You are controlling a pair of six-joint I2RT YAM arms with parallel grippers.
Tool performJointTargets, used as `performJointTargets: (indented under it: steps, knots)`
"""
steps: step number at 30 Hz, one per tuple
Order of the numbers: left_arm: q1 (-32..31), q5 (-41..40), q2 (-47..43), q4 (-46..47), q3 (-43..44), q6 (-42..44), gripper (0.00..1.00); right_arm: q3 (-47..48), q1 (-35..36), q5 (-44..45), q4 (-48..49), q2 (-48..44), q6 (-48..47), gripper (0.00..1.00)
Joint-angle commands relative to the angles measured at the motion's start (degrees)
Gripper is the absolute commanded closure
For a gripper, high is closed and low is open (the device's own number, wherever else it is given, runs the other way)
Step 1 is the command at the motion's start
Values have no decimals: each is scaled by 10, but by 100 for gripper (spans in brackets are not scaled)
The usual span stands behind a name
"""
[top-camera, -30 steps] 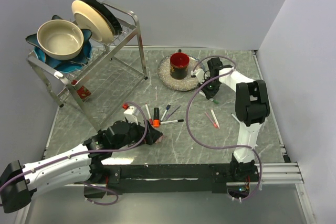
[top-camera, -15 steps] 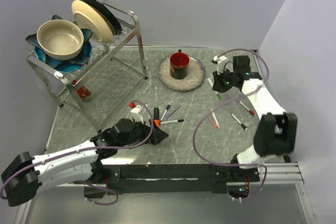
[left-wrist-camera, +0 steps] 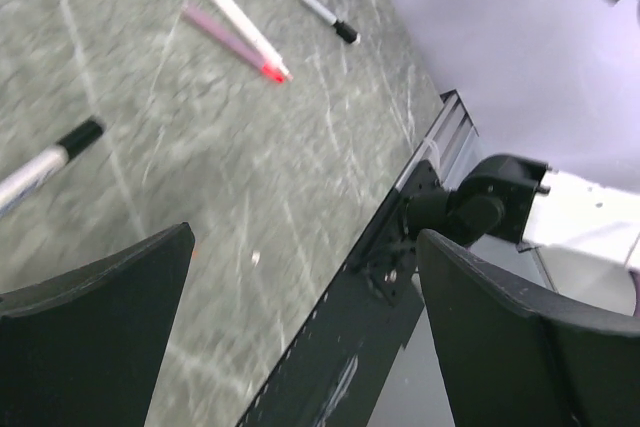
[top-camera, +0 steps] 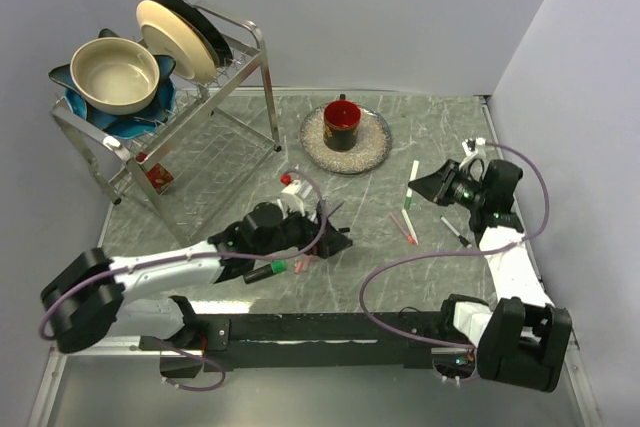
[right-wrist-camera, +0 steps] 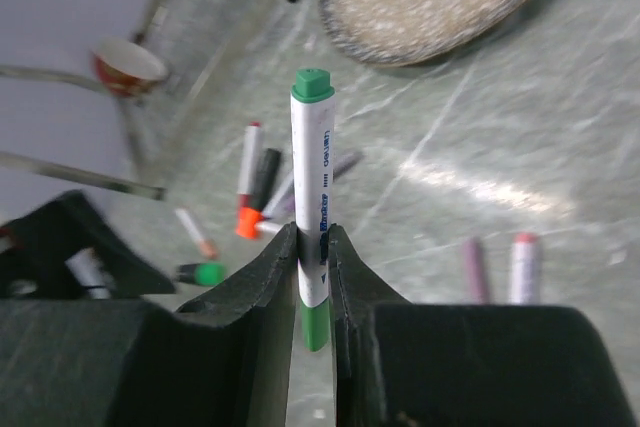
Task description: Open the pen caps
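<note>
Between the pinched fingers of our right gripper stands a white pen, green cap at the bottom. Only that wrist view shows its blue print, too blurred to read. Our left gripper gapes wide above the table.

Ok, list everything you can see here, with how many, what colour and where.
Dish rack: one, metal, back left.
Bowl: one, cream, on the rack.
Dish: one, blue, under the bowl.
Plates: two, cream and black, upright in the rack.
Mug: one, red, on the speckled plate, back centre.
White pen: one, green cap, held at the right.
Loose pens: several, various colours, scattered mid-table.
Left gripper: one, black, open, low over the table centre.
Right gripper: one, black, shut on the white pen.
</note>
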Motion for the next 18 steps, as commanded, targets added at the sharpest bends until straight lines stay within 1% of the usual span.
performJointTargets:
  steps: [1,5,7,11,13,18]
  knots:
    - [2,36,58,55,74,15,1,-33,-11,-85,149,-17,143,100]
    - [3,49,136,55,135,22,1,-21,-12,-79,126,8,168,100]
    - [3,52,163,46,172,22,0,-27,-12,-81,139,12,186,100]
    - [3,58,234,28,231,15,1,-49,-12,-70,180,7,252,100]
    - [3,65,266,17,267,12,1,-54,-12,-70,193,5,264,100]
    - [4,80,306,17,310,1,4,-57,-10,-74,200,6,278,100]
